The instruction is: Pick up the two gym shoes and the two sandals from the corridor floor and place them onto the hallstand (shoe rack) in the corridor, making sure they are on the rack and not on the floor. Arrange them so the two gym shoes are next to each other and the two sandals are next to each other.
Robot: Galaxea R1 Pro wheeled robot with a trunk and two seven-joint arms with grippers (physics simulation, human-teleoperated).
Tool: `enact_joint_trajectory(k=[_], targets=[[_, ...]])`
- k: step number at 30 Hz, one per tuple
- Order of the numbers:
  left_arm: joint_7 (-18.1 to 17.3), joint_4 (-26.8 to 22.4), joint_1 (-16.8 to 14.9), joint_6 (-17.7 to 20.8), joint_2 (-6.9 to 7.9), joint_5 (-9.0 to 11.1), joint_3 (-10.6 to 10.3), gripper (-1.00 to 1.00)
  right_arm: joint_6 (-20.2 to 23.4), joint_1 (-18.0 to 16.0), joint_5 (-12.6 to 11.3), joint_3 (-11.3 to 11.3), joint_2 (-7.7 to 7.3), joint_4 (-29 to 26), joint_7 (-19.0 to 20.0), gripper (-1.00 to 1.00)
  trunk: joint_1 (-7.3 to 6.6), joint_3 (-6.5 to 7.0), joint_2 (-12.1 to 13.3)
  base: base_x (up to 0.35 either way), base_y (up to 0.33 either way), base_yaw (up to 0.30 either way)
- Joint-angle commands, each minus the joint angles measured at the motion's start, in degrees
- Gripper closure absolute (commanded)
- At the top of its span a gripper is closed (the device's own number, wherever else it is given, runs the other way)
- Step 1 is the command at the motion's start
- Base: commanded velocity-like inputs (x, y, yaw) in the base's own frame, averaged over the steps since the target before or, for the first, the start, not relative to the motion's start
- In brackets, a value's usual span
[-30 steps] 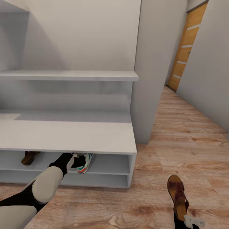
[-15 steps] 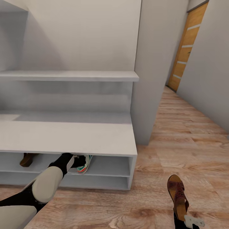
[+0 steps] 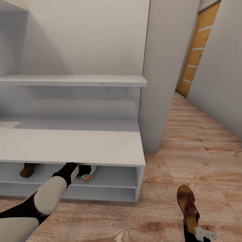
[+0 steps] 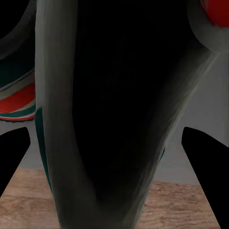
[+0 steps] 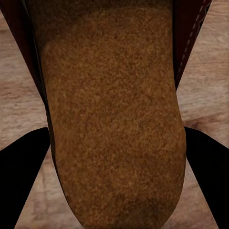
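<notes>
Head view, left to right. At the lower left, a brown sandal (image 3: 26, 169) is lying on the upper open shelf of the hallstand (image 3: 70, 144), partly hidden under the bench top. Just right of it, the left arm (image 3: 50, 195) is reaching into the same shelf; a gym shoe (image 3: 88, 172) is showing beside its wrist, resting at shelf level. In the left wrist view, this gym shoe (image 4: 109, 109) is lying between the dark fingertips (image 4: 12, 157), with a second gym shoe (image 4: 19, 95) alongside; whether the left gripper is gripping or releasing cannot be told. At the lower right, over the corridor floor (image 3: 201, 148), the right gripper (image 3: 198, 233) is clamping the heel end of the other sandal (image 3: 188, 206). In the right wrist view, that sandal's tan footbed (image 5: 112, 109) is lying between the fingers.
</notes>
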Motion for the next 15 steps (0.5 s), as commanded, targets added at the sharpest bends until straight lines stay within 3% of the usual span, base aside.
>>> enact_joint_trajectory(k=[1,10,11,15], targets=[[-0.39,-0.17,-0.01,0.23,-0.06,-0.62,0.44,1.0,-0.2,-0.05,0.6,-0.33,0.02,0.07,-0.15,1.0,-0.01,-0.05,-0.02,0.0,0.0,0.0],[-0.39,-0.13,0.02,0.1,-0.07,-0.62,0.48,1.0,-0.2,-0.05,0.6,-0.33,0.02,0.09,-0.16,1.0,-0.01,-0.05,-0.02,0.0,0.0,0.0],[-0.39,-0.1,0.01,0.1,-0.1,-0.62,0.48,-1.0,-0.2,-0.05,0.6,-0.33,0.02,0.09,-0.16,1.0,-0.01,-0.05,-0.02,0.0,0.0,0.0],[-0.39,-0.05,0.0,0.09,-0.12,-0.62,0.48,-1.0,-0.2,-0.05,0.6,-0.33,0.02,0.09,-0.16,1.0,-0.01,-0.05,-0.02,0.0,0.0,0.0]])
